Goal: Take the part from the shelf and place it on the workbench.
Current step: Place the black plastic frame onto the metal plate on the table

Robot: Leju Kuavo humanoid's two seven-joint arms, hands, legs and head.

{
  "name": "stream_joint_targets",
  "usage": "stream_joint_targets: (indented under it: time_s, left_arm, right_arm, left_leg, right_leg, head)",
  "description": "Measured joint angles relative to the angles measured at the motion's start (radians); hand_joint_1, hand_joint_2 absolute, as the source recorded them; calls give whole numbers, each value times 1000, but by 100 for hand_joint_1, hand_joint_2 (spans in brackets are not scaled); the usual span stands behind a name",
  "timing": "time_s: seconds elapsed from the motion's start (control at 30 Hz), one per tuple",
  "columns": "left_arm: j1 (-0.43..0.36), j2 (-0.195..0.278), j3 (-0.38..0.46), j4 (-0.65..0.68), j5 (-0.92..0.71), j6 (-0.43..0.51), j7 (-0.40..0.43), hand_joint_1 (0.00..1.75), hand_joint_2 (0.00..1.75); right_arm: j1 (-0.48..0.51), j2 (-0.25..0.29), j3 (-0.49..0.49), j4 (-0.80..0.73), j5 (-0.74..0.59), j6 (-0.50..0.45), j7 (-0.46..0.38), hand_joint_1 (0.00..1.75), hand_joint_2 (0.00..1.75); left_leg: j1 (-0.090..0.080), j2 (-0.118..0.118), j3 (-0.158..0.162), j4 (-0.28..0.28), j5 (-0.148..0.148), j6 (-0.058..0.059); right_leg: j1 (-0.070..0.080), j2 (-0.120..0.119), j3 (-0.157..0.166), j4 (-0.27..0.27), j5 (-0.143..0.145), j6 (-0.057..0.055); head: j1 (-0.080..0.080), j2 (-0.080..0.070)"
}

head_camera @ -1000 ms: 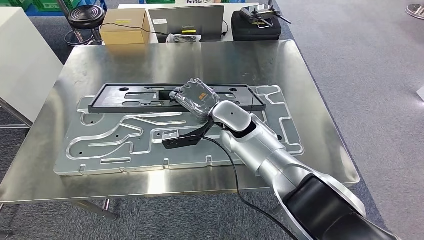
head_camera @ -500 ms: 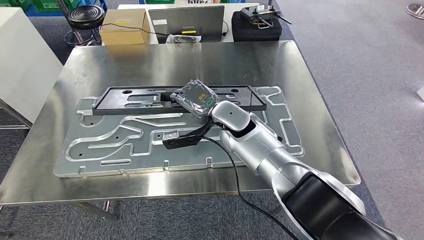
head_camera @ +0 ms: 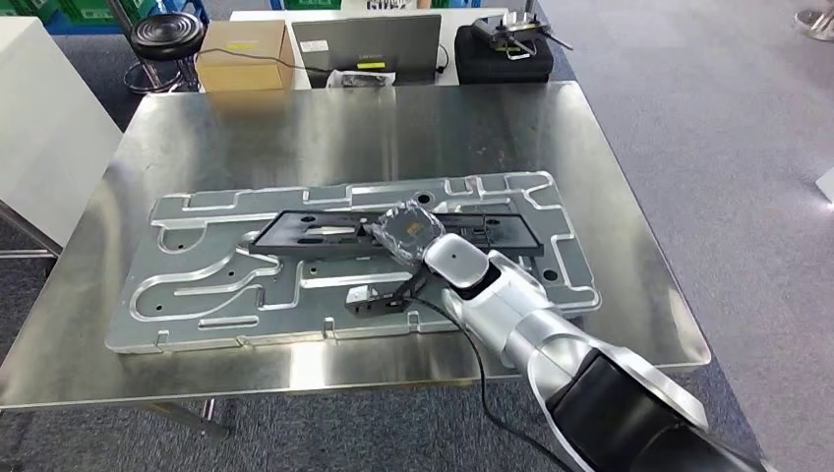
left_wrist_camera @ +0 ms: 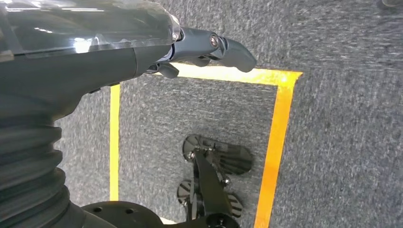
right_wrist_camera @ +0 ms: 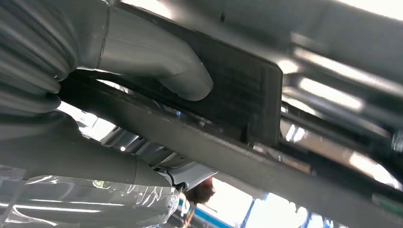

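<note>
Robot's right hand (head_camera: 405, 228) grips a flat black plastic frame part (head_camera: 315, 232) over the grooved aluminium fixture plate (head_camera: 197, 295); it should lower level, then release

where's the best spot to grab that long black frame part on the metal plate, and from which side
Probably mid-length, on a long rail, coming from above on the robot's side. The black frame part is long, flat and thin with open cutouts, so a centre hold should keep it level. The right robot hand grips it about there, thumb across one rail, over the metal plate.
</note>
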Motion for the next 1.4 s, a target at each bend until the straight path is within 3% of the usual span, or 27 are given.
stream_joint_targets:
  time_s: [0.1, 0.23, 0.3, 0.33, 0.37, 0.43, 0.47, 0.53, 0.6, 0.63, 0.7, 0.77, 0.8, 0.83, 0.87, 0.93, 1.0, 1.13, 1.2, 1.27, 1.3, 1.33, 1.37, 1.4]
  left_arm:
    - [-1, 0, 2, 0, 1, -2, -5, 0, 175]
    - [-2, 0, 7, 0, 1, -4, -11, 0, 175]
    - [-2, 0, 9, 0, 0, -4, -12, 0, 175]
    - [-2, 0, 10, 0, 0, -4, -12, 0, 175]
    - [-2, 0, 12, 0, -1, -4, -13, 0, 175]
    - [-2, -1, 15, 0, -1, -4, -14, 0, 175]
    - [-2, -1, 17, 0, -1, -3, -14, 0, 175]
    - [-2, -2, 19, 0, 0, -3, -15, 0, 175]
    - [-3, -1, 20, 0, 0, -2, -15, 0, 175]
    - [-3, 0, 21, 0, 0, 0, -16, 0, 175]
    - [-3, 0, 21, 0, -2, 5, -20, 0, 87]
    - [-2, 0, 22, 0, -5, 7, -30, 0, 0]
    - [-1, 0, 23, 0, -6, 7, -35, 0, 0]
    - [-1, 0, 23, 0, -8, 7, -40, 0, 0]
    - [-1, 0, 24, 0, -8, 7, -43, 0, 0]
    - [-2, 0, 25, 0, -9, 7, -46, 0, 0]
    - [-5, 0, 26, 0, -9, 7, -47, 0, 0]
    - [-6, -1, 27, 0, -11, 7, -47, 0, 0]
    - [-8, -1, 29, 0, -15, 6, -47, 0, 0]
    - [-8, -1, 33, 0, -18, 4, -47, 0, 0]
    - [-8, -1, 36, 0, -19, 3, -47, 0, 0]
    - [-8, -1, 39, 0, -20, 2, -47, 0, 0]
    - [-8, -1, 41, 0, -21, 1, -47, 0, 0]
    - [-8, -1, 43, 0, -22, 0, -47, 0, 0]
  right_arm:
    - [2, -3, 0, 25, -1, -3, 0, 175, 175]
    - [4, -5, 0, 43, -2, 0, 2, 175, 175]
    - [7, -6, 0, 49, -2, 0, 4, 175, 175]
    - [7, -6, 0, 51, -1, 0, 6, 175, 175]
    - [6, -6, 0, 53, -1, 0, 7, 175, 175]
    - [3, -6, 0, 55, 1, 0, 8, 175, 175]
    - [1, -6, 0, 55, 1, 0, 8, 175, 175]
    - [1, -5, 0, 57, 2, 0, 8, 87, 87]
    - [1, -6, 0, 60, 4, 1, 8, 0, 0]
    - [2, -6, 0, 62, 5, 2, 8, 0, 0]
    - [5, -5, 0, 66, 9, -1, 7, 0, 0]
    - [10, -5, 0, 69, 11, -16, 7, 0, 0]
    - [14, -5, -1, 69, 13, -29, 7, 0, 0]
    - [16, -5, -2, 70, 14, -47, 7, 0, 0]
    - [18, -5, -4, 69, 15, -67, 7, 0, 0]
    - [18, -4, -10, 64, 15, -115, 7, 0, 0]
    - [17, -3, -18, 53, 15, -169, 4, 0, 0]
    - [15, 0, -45, 24, 9, -250, -18, 0, 0]
    - [16, 0, -66, 1, -6, -294, -44, 0, 0]
    - [26, -3, -93, -32, -33, -353, -78, 0, 0]
    - [34, -7, -109, -53, -50, -379, -97, 0, 0]
    - [44, -12, -127, -78, -67, -397, -115, 0, 0]
    - [52, -18, -147, -105, -82, -406, -130, 0, 0]
    - [59, -24, -166, -132, -94, -409, -142, 0, 0]
  left_leg:
    - [1, 4, 3, -4, 4, 20]
    - [0, 8, 2, -6, 6, 31]
    - [-1, 8, 2, -6, 6, 32]
    - [-1, 8, 2, -6, 6, 32]
    - [-1, 7, 3, -6, 6, 32]
    - [-3, 4, 5, -5, 7, 28]
    - [-4, 4, 5, -5, 7, 24]
    - [-6, 3, 4, -7, 9, 13]
    - [-5, 3, 6, -10, 9, 1]
    - [-5, 3, 2, 1, -1, -4]
    - [-3, 4, -36, 86, -53, -9]
    - [-2, 4, -97, 218, -111, -14]
    - [-1, 4, -116, 257, -120, -17]
    - [-1, 4, -118, 261, -110, -18]
    - [0, 4, -101, 225, -83, -18]
    - [0, 5, -32, 88, -20, -16]
    - [-2, 4, 9, 2, 4, -7]
    - [-2, 3, 10, -13, 6, 16]
    - [1, 4, 12, -18, 10, 26]
    - [0, 5, 11, -18, 9, 30]
    - [0, 5, 11, -18, 9, 30]
    - [0, 4, 11, -17, 9, 30]
    - [0, 3, 12, -17, 8, 30]
    - [-1, 2, 13, -17, 8, 29]
  right_leg:
    - [-4, 0, -11, 30, -24, 14]
    - [-5, -4, -110, 244, -134, 25]
    - [-5, -4, -137, 299, -142, 24]
    - [-5, -4, -128, 282, -124, 21]
    - [-4, -4, -102, 231, -93, 17]
    - [1, -4, -26, 84, -30, 3]
    - [4, -5, -1, 33, -13, -2]
    - [9, -5, 11, 0, -9, -6]
    - [6, -5, 14, -10, -2, -14]
    - [3, -6, 18, -18, 2, -20]
    - [0, -8, 23, -30, 10, -29]
    - [1, -8, 22, -30, 10, -33]
    - [2, -8, 22, -29, 9, -33]
    - [2, -7, 22, -27, 8, -33]
    - [2, -7, 23, -25, 6, -31]
    - [3, -5, 23, -16, -1, -25]
    - [6, -3, 19, -8, -6, -15]
    - [5, -4, 9, 7, -17, 4]
    - [1, -4, -28, 86, -65, 14]
    - [-2, -4, -93, 221, -125, 21]
    - [-4, -4, -118, 269, -138, 23]
    - [-4, -4, -128, 284, -132, 23]
    - [-4, -4, -118, 256, -106, 21]
    - [-3, -4, -91, 195, -69, 17]
  head:
    - [0, 0]
    - [0, 0]
    - [0, 0]
    - [0, 0]
    - [0, 0]
    - [0, 0]
    - [0, 0]
    - [0, 0]
    - [0, 0]
    - [0, 0]
    - [0, 0]
    - [0, 0]
    - [0, 0]
    - [0, 0]
    - [0, 0]
    - [0, 0]
    - [0, 0]
    - [0, 0]
    - [0, 0]
    - [0, 0]
    - [0, 0]
    - [0, 0]
    - [0, 0]
    - [0, 0]
